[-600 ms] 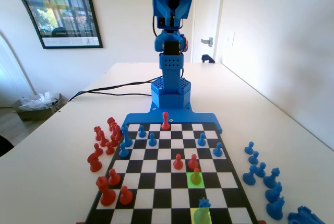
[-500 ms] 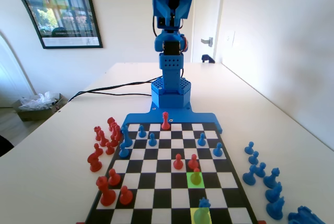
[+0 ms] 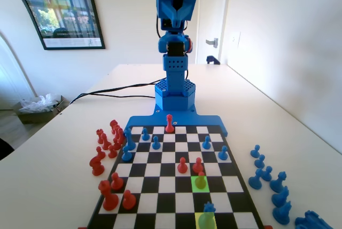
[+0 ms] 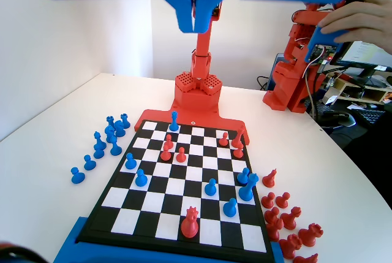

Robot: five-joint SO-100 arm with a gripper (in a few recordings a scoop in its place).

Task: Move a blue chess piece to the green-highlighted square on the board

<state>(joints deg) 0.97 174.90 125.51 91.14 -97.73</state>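
The gripper (image 4: pixel 196 25) hangs high, jaws pressed together on nothing, so the reach hasn't begun; the blue chess piece (image 3: pixel 209 208) waits on the yellow square, near the green-highlighted square (image 3: pixel 200 183).

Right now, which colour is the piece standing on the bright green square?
Red. A red pawn stands on the green square, best seen in the fixed view.

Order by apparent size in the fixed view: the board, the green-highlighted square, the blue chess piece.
The board; then the blue chess piece and the green-highlighted square, which look alike; the piece is nearer.
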